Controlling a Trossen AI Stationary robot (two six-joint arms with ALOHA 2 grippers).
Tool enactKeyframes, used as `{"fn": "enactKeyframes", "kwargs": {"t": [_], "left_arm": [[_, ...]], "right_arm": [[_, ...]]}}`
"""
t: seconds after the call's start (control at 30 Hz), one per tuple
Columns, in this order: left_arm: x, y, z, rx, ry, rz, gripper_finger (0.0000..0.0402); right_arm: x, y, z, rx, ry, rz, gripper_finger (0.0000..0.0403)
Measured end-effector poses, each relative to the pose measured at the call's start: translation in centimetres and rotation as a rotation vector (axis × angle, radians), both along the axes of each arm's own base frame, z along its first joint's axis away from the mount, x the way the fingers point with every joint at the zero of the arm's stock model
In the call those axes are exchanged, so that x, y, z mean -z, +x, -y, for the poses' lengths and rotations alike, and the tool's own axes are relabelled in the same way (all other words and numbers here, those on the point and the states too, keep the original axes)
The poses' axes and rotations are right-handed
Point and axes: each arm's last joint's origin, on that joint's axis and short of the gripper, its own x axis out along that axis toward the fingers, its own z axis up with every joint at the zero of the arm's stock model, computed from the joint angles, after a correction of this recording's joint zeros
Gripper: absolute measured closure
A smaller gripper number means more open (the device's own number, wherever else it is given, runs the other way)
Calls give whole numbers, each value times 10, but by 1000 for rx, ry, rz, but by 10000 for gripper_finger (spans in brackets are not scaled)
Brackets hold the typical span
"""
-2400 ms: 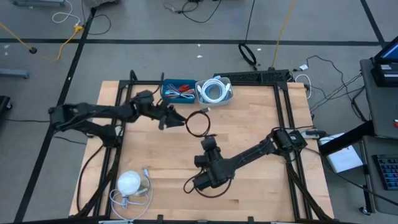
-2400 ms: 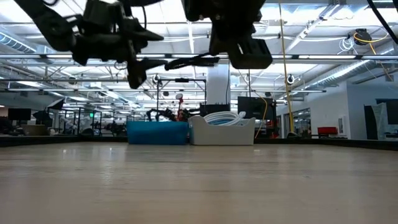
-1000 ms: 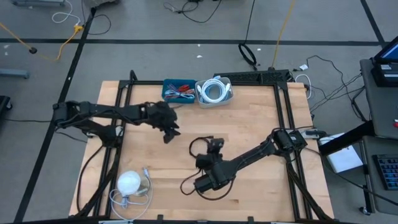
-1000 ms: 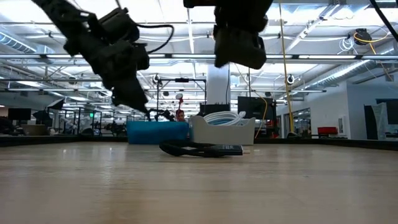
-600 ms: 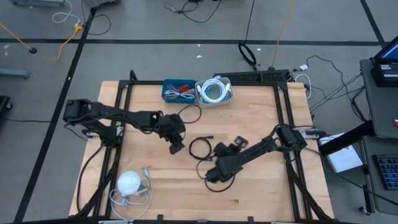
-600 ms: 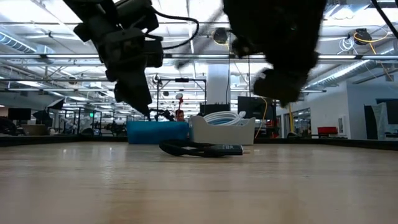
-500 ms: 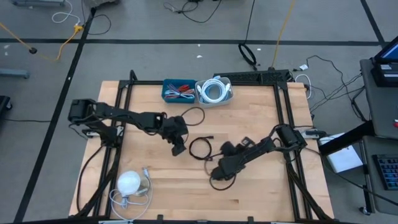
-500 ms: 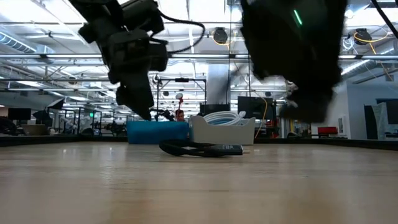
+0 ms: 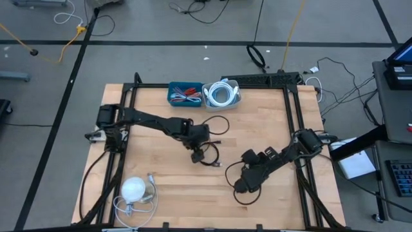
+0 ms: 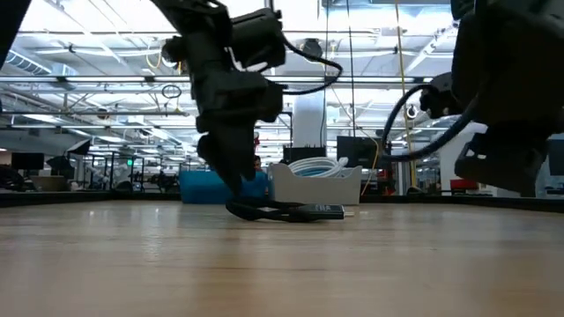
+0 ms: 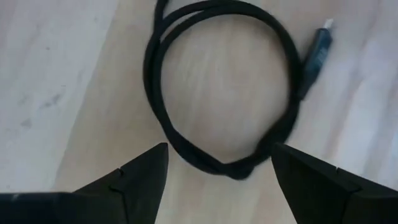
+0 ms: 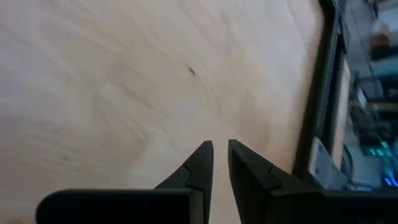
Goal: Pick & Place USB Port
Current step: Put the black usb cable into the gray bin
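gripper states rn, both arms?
Left gripper: open, empty, over the black cable loop.
Right gripper: nearly shut, thin gap, empty, above bare table.

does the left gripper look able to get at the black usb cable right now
Probably yes: the left gripper hangs open right over the coiled black USB cable on the table, with nothing between them.

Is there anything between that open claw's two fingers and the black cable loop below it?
No. In the left wrist view, nothing lies between the left gripper and the black USB cable.
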Motion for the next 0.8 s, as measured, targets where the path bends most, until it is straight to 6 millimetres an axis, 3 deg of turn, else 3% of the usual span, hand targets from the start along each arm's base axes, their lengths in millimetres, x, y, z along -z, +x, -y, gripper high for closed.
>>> {"fn": "enactKeyframes", "kwargs": {"t": [0.33, 0.43, 0.5, 0.63, 0.8], "left_arm": [[28, 16, -4, -7, 107, -139, 110], [32, 16, -5, -8, 132, -156, 129], [34, 15, -5, -25, 161, -167, 174], [29, 13, -7, -12, 195, -165, 353], [5, 8, 2, 1, 265, -97, 392]], "right_arm": [[5, 9, -7, -116, 6, 131, 363], [7, 13, -8, -149, 7, 173, 366], [8, 15, -9, -161, 9, 197, 368], [8, 15, -9, -153, 9, 208, 368], [8, 15, -9, -120, 1, 244, 363]]}}
